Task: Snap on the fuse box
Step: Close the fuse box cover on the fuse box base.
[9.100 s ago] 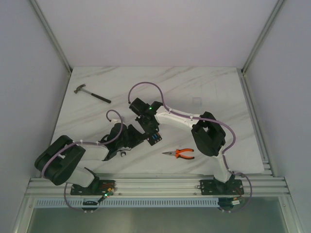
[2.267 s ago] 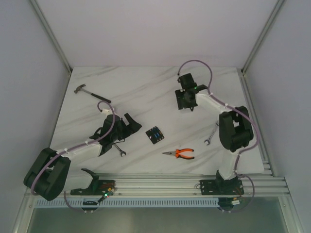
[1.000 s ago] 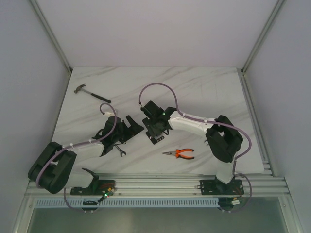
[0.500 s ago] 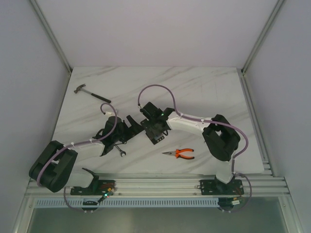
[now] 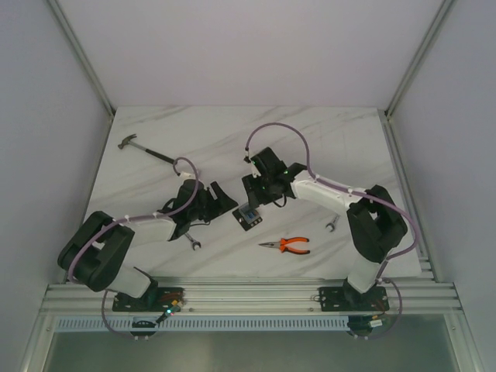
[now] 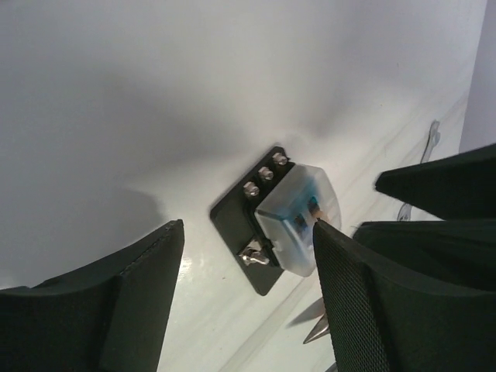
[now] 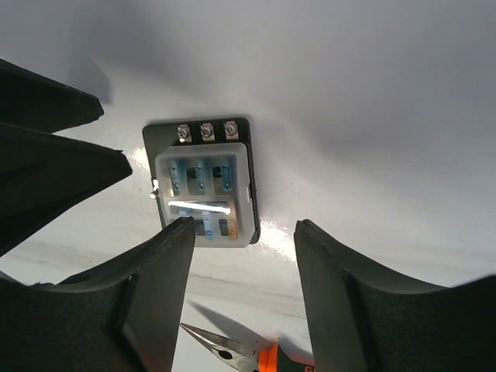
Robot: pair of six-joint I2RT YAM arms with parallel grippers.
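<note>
The fuse box (image 5: 248, 216) lies flat on the marble table, a black base with a clear cover over its blue fuses (image 7: 203, 186). In the left wrist view it sits just beyond my fingertips, with the cover (image 6: 293, 221) close to the right finger (image 6: 372, 294). My left gripper (image 5: 226, 203) is open just left of the box, holding nothing. Also open and holding nothing, my right gripper (image 5: 260, 195) hangs over the box's far right side. Its left fingertip (image 7: 182, 232) overlaps the cover's near edge in the right wrist view.
Orange-handled pliers (image 5: 285, 246) lie in front of the box, their nose showing under the right gripper (image 7: 232, 353). A small wrench (image 5: 192, 242) lies by the left arm, another wrench (image 5: 332, 224) to the right. A hammer (image 5: 146, 151) rests at the far left.
My right gripper has drawn back up and to the right off the fuse box, whose clear cover now shows. My left gripper has opened wider.
</note>
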